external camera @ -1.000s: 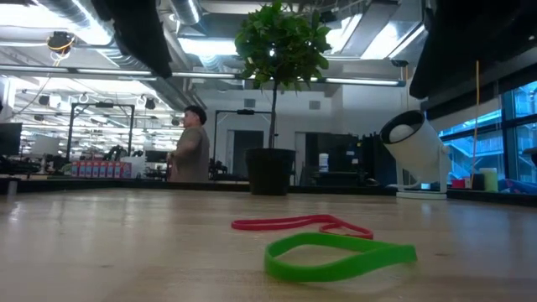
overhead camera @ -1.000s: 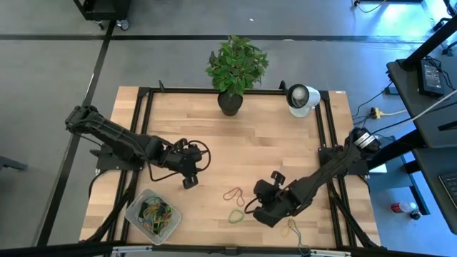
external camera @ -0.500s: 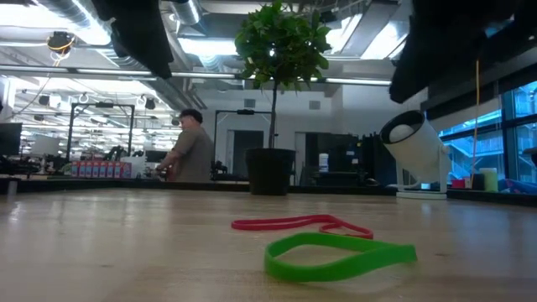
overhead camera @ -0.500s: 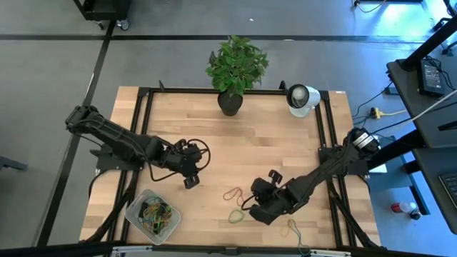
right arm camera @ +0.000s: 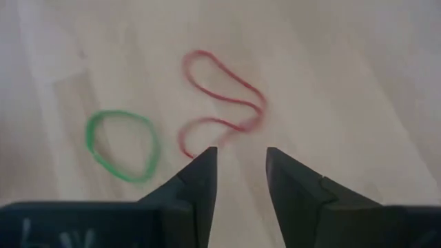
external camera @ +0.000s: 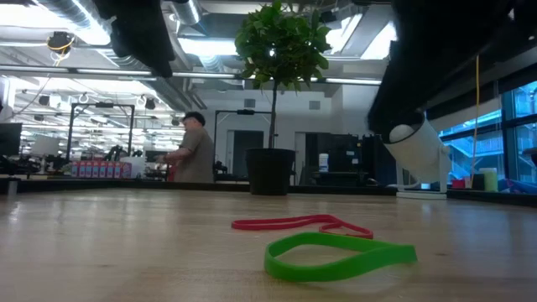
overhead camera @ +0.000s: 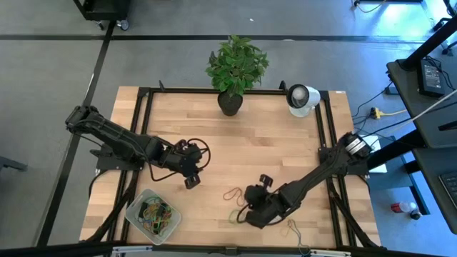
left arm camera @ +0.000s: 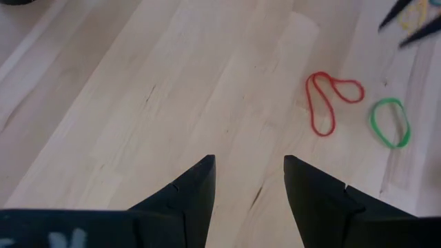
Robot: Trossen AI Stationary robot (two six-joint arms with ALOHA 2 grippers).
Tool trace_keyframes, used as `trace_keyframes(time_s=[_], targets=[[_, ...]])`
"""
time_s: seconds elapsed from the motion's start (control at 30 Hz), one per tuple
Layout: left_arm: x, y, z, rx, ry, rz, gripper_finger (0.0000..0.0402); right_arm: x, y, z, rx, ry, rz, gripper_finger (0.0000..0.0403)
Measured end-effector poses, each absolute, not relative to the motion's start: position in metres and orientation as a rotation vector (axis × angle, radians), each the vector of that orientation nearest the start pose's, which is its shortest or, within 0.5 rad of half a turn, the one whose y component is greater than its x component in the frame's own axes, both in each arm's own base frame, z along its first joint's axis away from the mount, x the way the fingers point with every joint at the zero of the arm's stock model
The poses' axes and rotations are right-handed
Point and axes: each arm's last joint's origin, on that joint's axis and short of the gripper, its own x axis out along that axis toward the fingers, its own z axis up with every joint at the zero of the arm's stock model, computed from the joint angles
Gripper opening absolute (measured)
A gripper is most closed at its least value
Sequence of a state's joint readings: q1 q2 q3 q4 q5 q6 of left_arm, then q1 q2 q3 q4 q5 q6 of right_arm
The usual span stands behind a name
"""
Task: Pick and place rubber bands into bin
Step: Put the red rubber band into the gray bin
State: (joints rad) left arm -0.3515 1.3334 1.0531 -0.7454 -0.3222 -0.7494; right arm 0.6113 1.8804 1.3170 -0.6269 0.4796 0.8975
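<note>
A: How far are we?

B: Many rubber bands already lie in the bin (overhead camera: 152,214). A red band (right arm camera: 222,110), a green band (right arm camera: 122,146) and a yellow band (overhead camera: 293,228) are left on the counter (overhead camera: 278,153).

A: Where are our fingers?

B: Our right fingers (right arm camera: 238,180) are apart and empty, just beside the red band. The green one is near. Our left fingers (left arm camera: 249,184) wait open by the bin, holding nothing.

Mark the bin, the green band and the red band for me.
bin (overhead camera: 134,220): high view, on its bare left rim.
green band (external camera: 340,267): low view, on the loop's front strand.
red band (right arm camera: 238,100): right wrist view, on the loop's upper strand.
</note>
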Motion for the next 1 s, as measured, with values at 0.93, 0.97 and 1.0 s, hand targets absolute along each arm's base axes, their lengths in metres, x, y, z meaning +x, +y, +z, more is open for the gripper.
trace_keyframes(time_s=[0.93, 0.97, 1.0], targets=[[0.25, -0.082, 0.271, -0.383, 0.87, 0.316, 0.0166, 0.36, 0.173, 0.112, 0.21, 1.075, -0.38, 0.0012], [0.251, -0.082, 0.271, -0.376, 0.867, 0.311, 0.0166, 0.359, 0.172, 0.119, 0.21, 1.071, -0.372, 0.0012], [0.251, -0.082, 0.272, -0.366, 0.863, 0.302, 0.0166, 0.356, 0.171, 0.126, 0.201, 1.081, -0.364, 0.0011]])
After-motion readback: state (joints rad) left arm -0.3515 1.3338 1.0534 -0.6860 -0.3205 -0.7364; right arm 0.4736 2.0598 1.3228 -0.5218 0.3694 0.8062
